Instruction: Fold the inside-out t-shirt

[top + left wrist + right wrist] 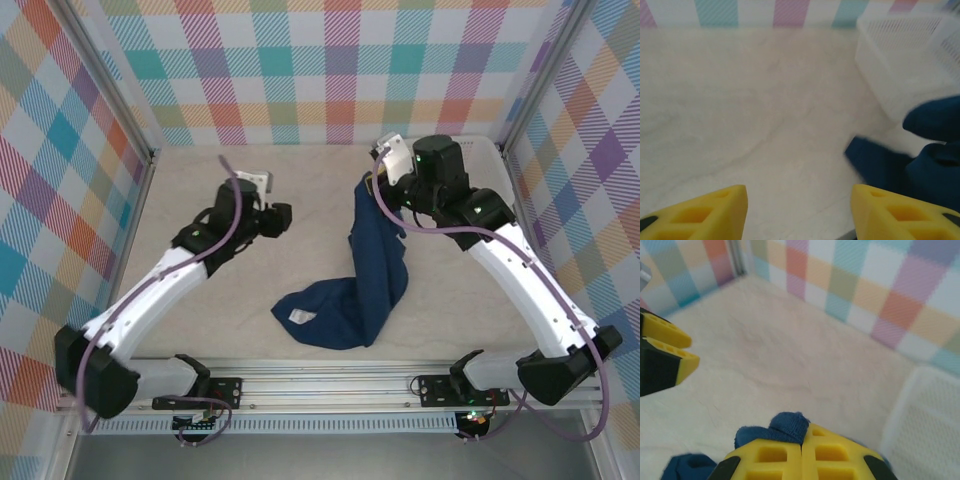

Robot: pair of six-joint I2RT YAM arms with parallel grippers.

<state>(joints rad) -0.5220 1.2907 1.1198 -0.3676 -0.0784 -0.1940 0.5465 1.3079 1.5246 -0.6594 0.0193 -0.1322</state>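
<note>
The right gripper (380,178) has its jaws pressed together on a fold of the t-shirt (378,250) and holds that end up off the table (190,185). The cloth hangs in 1 long band. Its axis runs from the pinch at 1 o'clock down to a crumpled heap at 7 o'clock, close to the front rail (330,372). The left gripper (283,218) is empty with its jaws spread. The hanging band lies at its 3 o'clock, near but not touching. I judge the left arm is the one free to take a 2nd hold, reaching toward 3 o'clock.
</note>
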